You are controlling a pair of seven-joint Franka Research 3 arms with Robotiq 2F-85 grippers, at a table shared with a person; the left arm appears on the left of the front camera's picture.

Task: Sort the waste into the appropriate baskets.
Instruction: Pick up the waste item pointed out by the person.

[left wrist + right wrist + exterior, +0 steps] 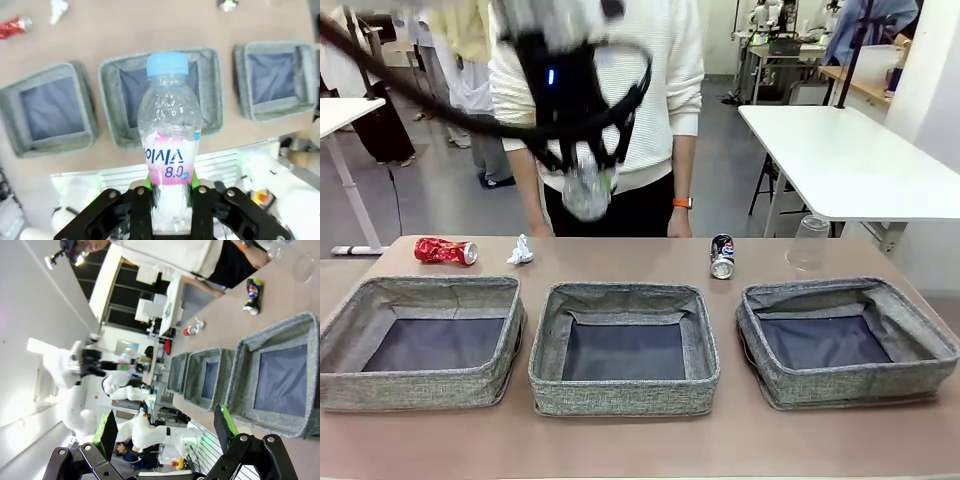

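Gripping one bottle (170, 150): left fingers (141, 215) | right fingers (106, 432) spread | three baskets (623, 395) | two cans (445, 251)

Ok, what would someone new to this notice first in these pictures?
The left tool, shut on a clear bottle with a pink label and blue cap, holds it high above the table, roughly over the middle basket. Three grey baskets sit in a row below, and along the far edge sit a crushed red can, crumpled paper, a dark can and a clear cup.
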